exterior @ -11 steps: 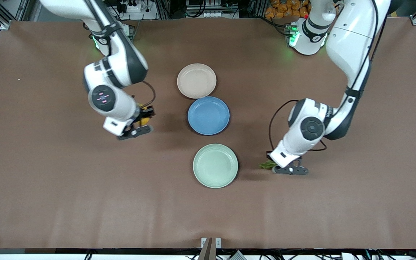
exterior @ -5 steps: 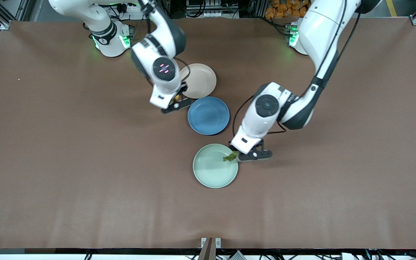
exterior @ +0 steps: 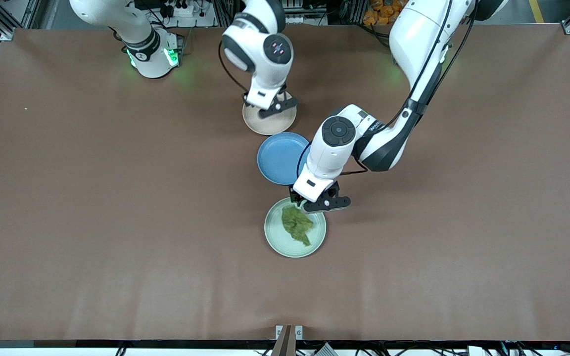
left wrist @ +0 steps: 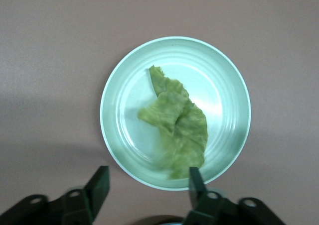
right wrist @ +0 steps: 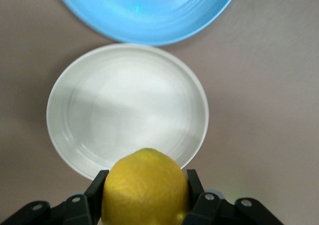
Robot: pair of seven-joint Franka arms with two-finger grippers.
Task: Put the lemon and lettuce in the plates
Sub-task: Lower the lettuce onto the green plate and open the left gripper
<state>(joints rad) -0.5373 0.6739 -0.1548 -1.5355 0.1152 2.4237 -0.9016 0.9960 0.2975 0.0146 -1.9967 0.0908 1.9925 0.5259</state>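
The lettuce [exterior: 297,225] lies flat in the mint green plate [exterior: 271,237]. It also shows in the left wrist view [left wrist: 177,130] in that plate [left wrist: 114,135]. My left gripper [exterior: 317,201] is open and empty over the green plate's rim nearest the blue plate, its fingers spread wide in the left wrist view [left wrist: 148,181]. My right gripper [exterior: 271,106] hovers over the beige-pink plate [exterior: 258,123]. It is shut on the lemon [right wrist: 144,185], which hangs above that plate's rim [right wrist: 127,105]. The lemon is hidden in the front view.
A blue plate [exterior: 277,158] sits between the two other plates, touching the beige one. It also shows in the right wrist view [right wrist: 144,11]. The left arm's wrist overhangs its edge. Brown table surface [exterior: 117,222] spreads on all sides.
The left arm carried the lettuce from the table over the green plate and let it go. The right arm carried the lemon from the table to over the beige plate.
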